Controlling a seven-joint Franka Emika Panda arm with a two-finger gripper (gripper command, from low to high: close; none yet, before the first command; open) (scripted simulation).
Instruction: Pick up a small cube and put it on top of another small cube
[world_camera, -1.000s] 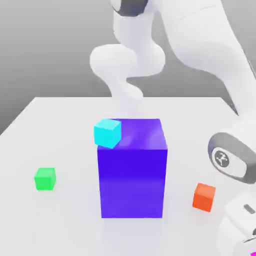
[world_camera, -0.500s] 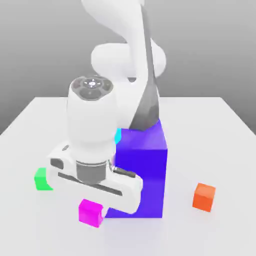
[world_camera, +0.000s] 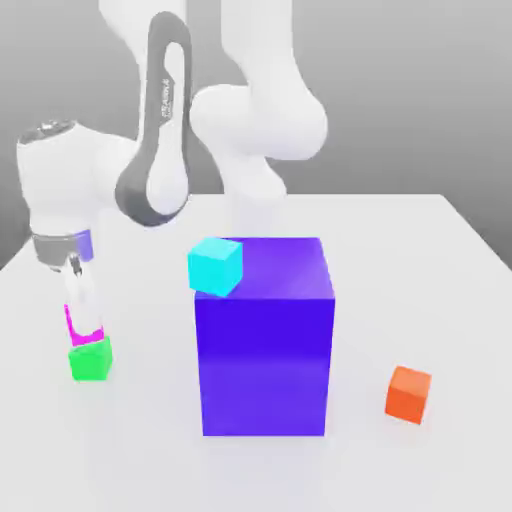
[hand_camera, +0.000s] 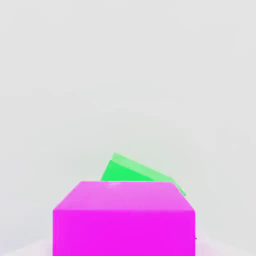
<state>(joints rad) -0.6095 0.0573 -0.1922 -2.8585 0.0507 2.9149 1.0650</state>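
The white counter (world_camera: 400, 300) carries it all. The robot arm (world_camera: 165, 120) is bent, w/ its elbow part up high & its wrist out over the exterior view's left side. The wrist hangs down, so the claw (world_camera: 84, 325) points at the counter, more or less straight.

The big blue block (world_camera: 265, 365) stands in the middle, w/ the light blue cube (world_camera: 214, 266) at its top edge. The arm should keep well off both when it goes up & away.

The claw is right at the pink cube (world_camera: 92, 338), but can't tell if it's pinching it or has let go. The pink cube is at the top of the green cube (world_camera: 90, 363), on it or just above; can't tell which. In the hand view the two look turned from each other, so the corners don't line up.

The step now looks like setting pink down on green. Best way: go slow, get pink's middle over green's middle, keep it flat, & don't push hard b/c green could slide. Once it sits flat, open both sides evenly, wait a bit, then lift straight up w/o any side bump.

The orange cube (world_camera: 408, 394) is well apart, on the exterior view's right, & isn't needed.
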